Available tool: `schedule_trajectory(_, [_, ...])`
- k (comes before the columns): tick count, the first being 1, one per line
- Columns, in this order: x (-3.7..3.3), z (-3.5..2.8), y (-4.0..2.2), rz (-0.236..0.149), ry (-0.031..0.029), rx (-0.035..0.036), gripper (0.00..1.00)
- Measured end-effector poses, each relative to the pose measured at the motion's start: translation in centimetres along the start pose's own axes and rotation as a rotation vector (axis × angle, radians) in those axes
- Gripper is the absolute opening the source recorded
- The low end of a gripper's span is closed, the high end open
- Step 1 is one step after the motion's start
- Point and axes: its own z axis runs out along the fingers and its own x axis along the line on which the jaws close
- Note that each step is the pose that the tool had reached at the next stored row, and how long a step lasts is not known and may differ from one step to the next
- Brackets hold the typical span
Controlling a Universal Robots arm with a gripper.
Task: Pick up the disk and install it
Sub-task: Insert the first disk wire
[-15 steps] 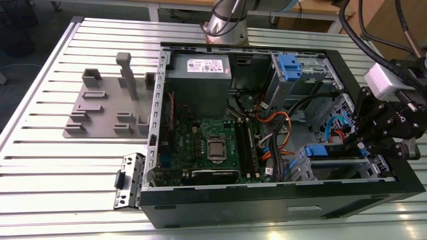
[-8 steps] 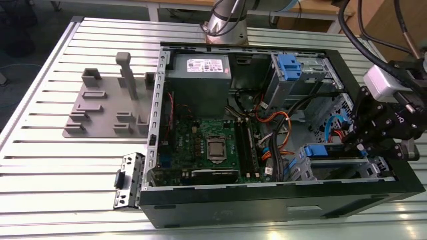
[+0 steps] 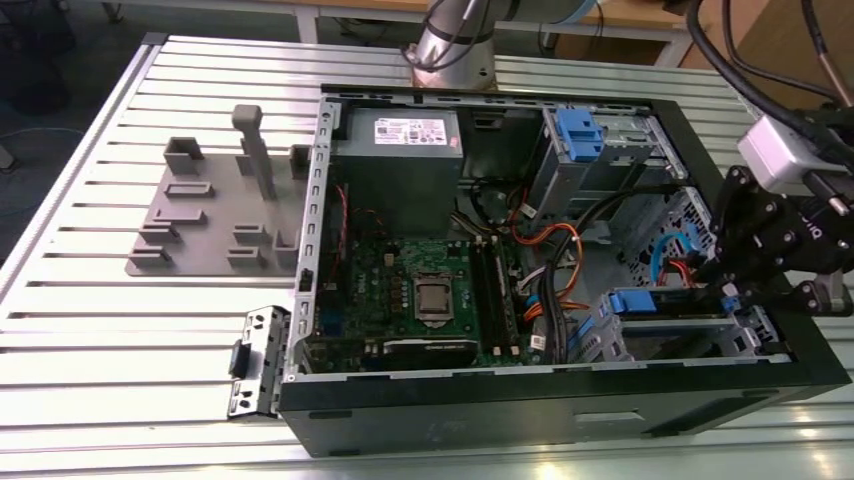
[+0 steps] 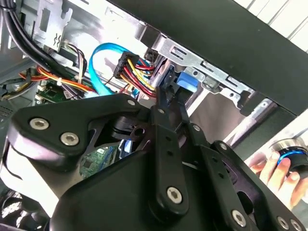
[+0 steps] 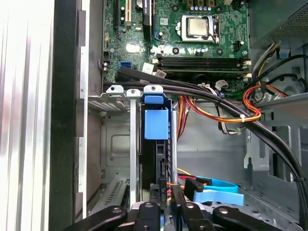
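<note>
We look down from high on the open case [image 3: 561, 300], while both wrist views peer close into its drive bay [image 5: 154, 139].

ribbed bare-metal table [image 3: 107, 340]; matt-black case [image 3: 534, 410]

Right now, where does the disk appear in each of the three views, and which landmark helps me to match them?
Exterior view: the disk sits in the drive bay at the exterior view's right.
First wrist view: the disk is edge-on, its blue rail facing the camera.
Second wrist view: its blue rail shows just beyond the fingers.
Shared landmark: the green motherboard.
</note>
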Motion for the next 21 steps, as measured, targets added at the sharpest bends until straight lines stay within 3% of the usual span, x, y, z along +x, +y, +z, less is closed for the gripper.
schedule_trajectory(4, [-0.03, -0.80, -0.03, 0.000, -0.0001, -0.0002, 0.24])
schedule_trajectory(9, [-0.16, -0.86, -0.18, 0.000, -0.0024, -0.0051, 0.22])
schedule_trajectory(12, [-0.17, -0.72, -0.66, 0.001, -0.0033, -0.0205, 0.10])
schedule_trajectory(15, [-0.16, -0.63, -1.60, 0.001, -0.0039, -0.0379, 0.10])
schedule_trajectory(18, [-0.18, -0.82, -2.06, 0.001, -0.0042, -0.0401, 0.10])
schedule_trajectory(21, [-0.21, -1.75, -2.01, 0.002, -0.0045, -0.0402, 0.10])
